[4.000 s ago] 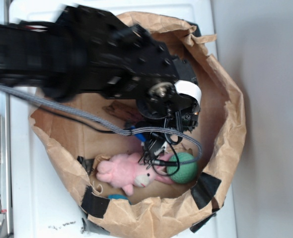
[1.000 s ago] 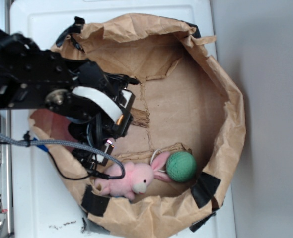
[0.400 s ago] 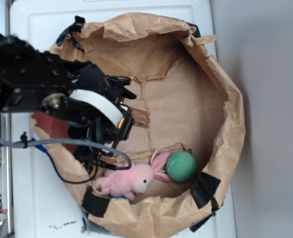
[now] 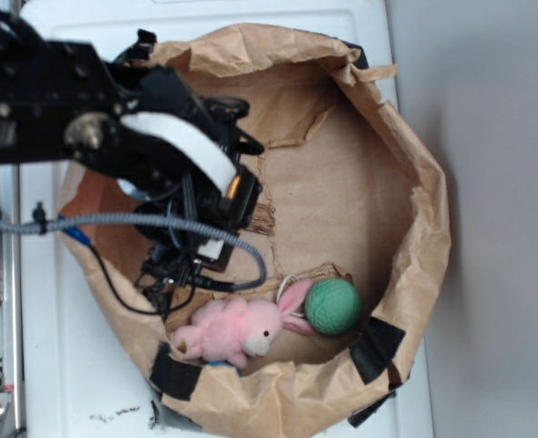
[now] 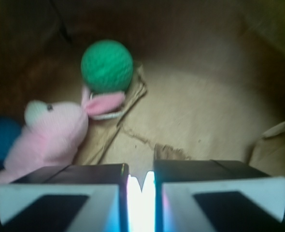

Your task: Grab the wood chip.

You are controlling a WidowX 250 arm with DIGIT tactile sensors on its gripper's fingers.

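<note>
My end effector (image 5: pixel 141 186) has lifted, nearly closed, a thin gap showing; I cannot see the wood chip held.

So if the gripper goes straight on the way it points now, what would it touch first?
Probably the brown paper floor of the bag, near a torn flap. The gripper has its fingers nearly closed. The pink plush and green ball lie off to one side. Depth is unclear.

Black arm reaching from the left, pincer (image 5: pixel 141 186) fingers nearly together
</note>
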